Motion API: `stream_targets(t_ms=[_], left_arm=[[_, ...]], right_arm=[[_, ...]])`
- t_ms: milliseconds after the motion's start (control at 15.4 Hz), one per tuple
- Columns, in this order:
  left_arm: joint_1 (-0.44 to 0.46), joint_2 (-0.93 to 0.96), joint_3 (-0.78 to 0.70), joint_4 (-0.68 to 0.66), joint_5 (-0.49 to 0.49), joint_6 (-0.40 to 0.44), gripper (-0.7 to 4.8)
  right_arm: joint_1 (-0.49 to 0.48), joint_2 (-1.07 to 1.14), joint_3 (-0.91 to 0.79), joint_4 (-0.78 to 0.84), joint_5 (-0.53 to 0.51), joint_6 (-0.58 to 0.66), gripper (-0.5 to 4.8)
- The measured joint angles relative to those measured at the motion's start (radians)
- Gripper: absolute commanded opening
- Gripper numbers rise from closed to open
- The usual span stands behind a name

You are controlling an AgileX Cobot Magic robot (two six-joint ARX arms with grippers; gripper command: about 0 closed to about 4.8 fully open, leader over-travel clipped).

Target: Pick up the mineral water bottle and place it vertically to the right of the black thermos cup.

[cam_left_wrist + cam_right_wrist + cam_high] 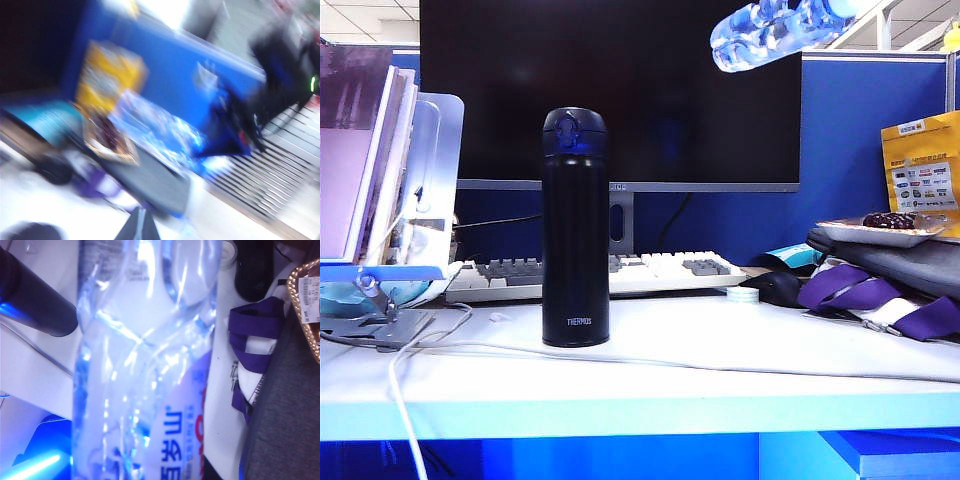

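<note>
The white desk [720,350] carries the upright black thermos [575,228] near its middle, a keyboard [620,272] behind it, a book stand [380,300] at the left, a white cable [670,362] trailing across the front, and purple straps [860,290] with a grey bag [910,262] at the right.

Exterior view: set low at the front edge of the desk [720,385], facing level toward the monitor [610,90], flask [575,230] close and central. Right wrist view: looking steeply down, lens almost against a clear bottle [145,365] filling the frame; flask [35,300], purple strap [250,330] and tray [307,305] at the margins, all shared with the exterior view. Left wrist view: badly blurred, tilted, aimed across the desk's right end at the tray [107,137], yellow bag [107,75] and blue partition [175,65].
</note>
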Motion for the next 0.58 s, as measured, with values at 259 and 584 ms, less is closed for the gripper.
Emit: stream_targets(t_ms=[259, 584], left_arm=[[-0.190, 0.123, 0.020, 0.018, -0.034, 0.077, -0.05], [-0.205, 0.118, 0.025, 0.143, -0.028, 0.009, -0.05]], right_arm=[[0.000, 0.000, 0.000, 0.000, -0.125, 0.000, 2.29], [0.000, -0.003, 0.000, -0.002, -0.308, 0.008, 2.31]])
